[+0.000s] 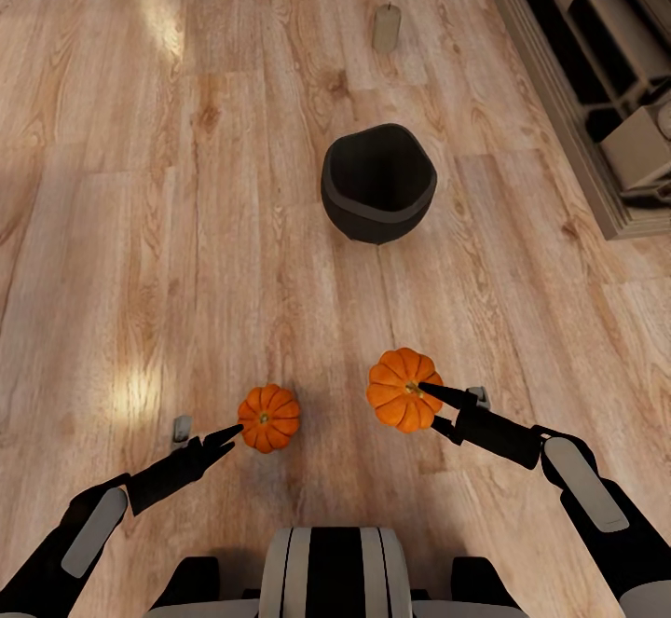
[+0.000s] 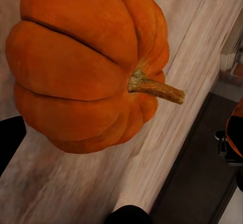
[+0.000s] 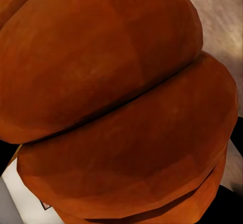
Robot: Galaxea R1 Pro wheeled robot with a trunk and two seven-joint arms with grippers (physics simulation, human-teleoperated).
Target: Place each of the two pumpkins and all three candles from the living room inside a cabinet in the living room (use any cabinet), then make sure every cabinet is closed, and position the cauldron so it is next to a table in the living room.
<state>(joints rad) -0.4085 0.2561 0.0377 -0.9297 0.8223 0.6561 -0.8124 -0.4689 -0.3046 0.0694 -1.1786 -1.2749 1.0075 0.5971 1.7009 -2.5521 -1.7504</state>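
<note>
The left gripper (image 1: 233, 433) is open at one pumpkin, not holding it; the right gripper (image 1: 431, 398) is pinching a rigid, light, ribbed gourd (image 1: 268, 418) (image 1: 403, 390) across its middle, likely slippery.

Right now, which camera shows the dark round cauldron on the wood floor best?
The head view: the dark round cauldron shows whole, standing open-topped on the wood floor beyond both pumpkins. In the wrist views I can't make it out; orange pumpkin crowds the lenses.

Sunlit pale plank floor (image 1: 140, 226), grey shelving unit (image 1: 596, 87) alongside.
</note>
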